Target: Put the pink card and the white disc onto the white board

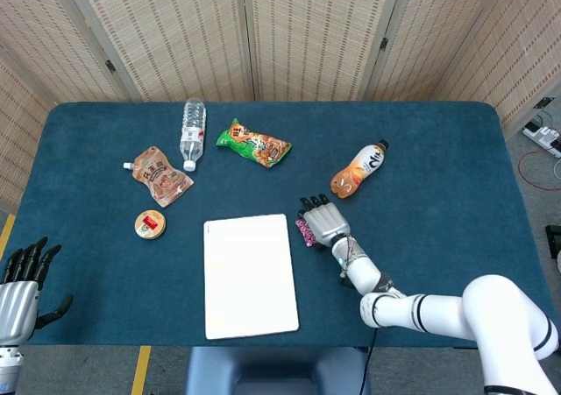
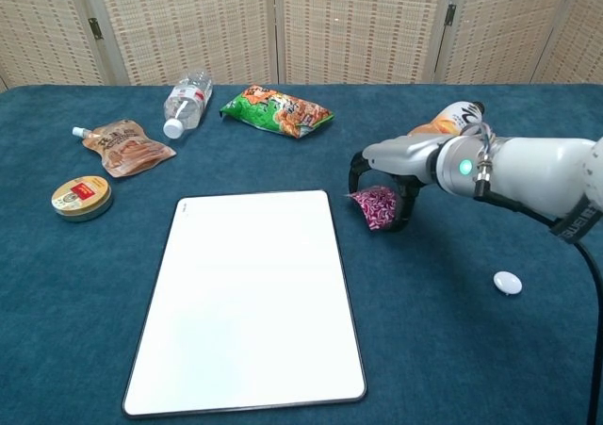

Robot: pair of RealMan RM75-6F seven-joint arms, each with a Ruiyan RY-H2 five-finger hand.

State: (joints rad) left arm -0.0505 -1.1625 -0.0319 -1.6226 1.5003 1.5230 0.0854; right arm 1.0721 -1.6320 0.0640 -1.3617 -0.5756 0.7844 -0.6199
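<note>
My right hand (image 2: pixel 394 172) (image 1: pixel 323 222) grips the pink card (image 2: pixel 376 205) (image 1: pixel 304 230) just right of the white board (image 2: pixel 247 298) (image 1: pixel 249 274), and the card hangs tilted a little above the cloth. The white disc (image 2: pixel 507 282) lies on the table to the right of that hand, near my right forearm; the head view does not show it. My left hand (image 1: pixel 19 285) hangs open at the lower left of the head view, off the table's front left corner.
An orange drink bottle (image 2: pixel 447 123) lies just behind my right hand. A green snack bag (image 2: pixel 275 110), a water bottle (image 2: pixel 186 100), a brown pouch (image 2: pixel 126 146) and a round tin (image 2: pixel 82 198) sit at the back and left of the blue table (image 2: pixel 452 350).
</note>
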